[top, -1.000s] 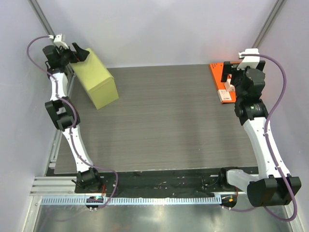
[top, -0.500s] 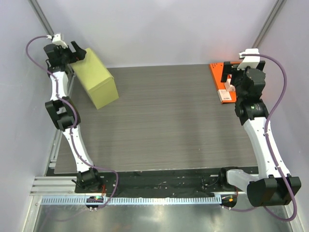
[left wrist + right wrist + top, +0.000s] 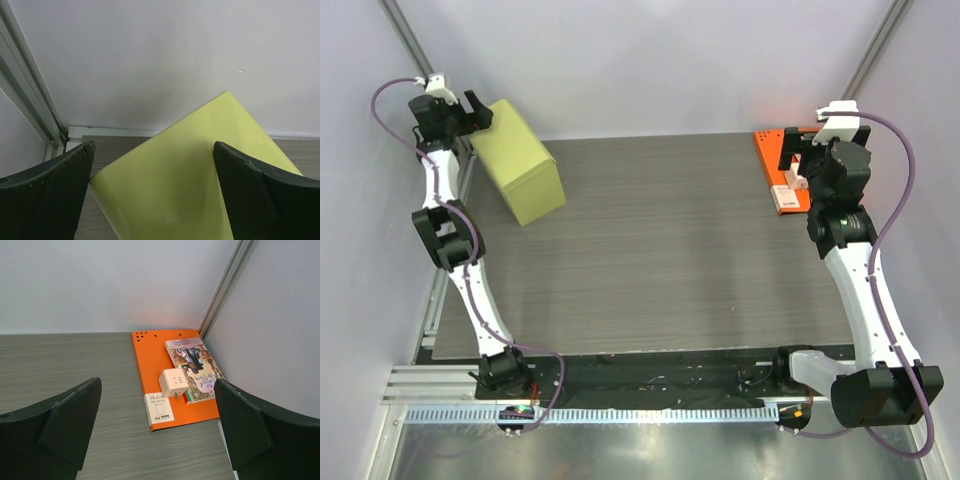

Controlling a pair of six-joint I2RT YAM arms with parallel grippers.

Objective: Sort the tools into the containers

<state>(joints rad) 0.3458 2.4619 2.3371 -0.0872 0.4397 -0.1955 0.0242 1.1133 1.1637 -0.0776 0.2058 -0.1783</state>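
Note:
No tools show in any view. A yellow-green box [image 3: 520, 160] stands at the back left of the table, and I cannot tell whether it is an open container. My left gripper [image 3: 477, 108] hangs just above and left of its far corner, open. In the left wrist view the box [image 3: 200, 170] fills the space under the left gripper [image 3: 154, 150], with nothing held. My right gripper [image 3: 798, 158] hovers open at the back right. In the right wrist view the right gripper [image 3: 157, 385] is empty above the orange board [image 3: 150, 360].
On the orange board lie a white plug cube [image 3: 173, 382], a picture book [image 3: 195, 367] and a white A4 pad [image 3: 159, 409]. Walls close in behind and on both sides. A metal post [image 3: 225, 285] stands in the back right corner.
My left gripper has drawn back a little to the left, away from the top of the box. The right arm has not moved.

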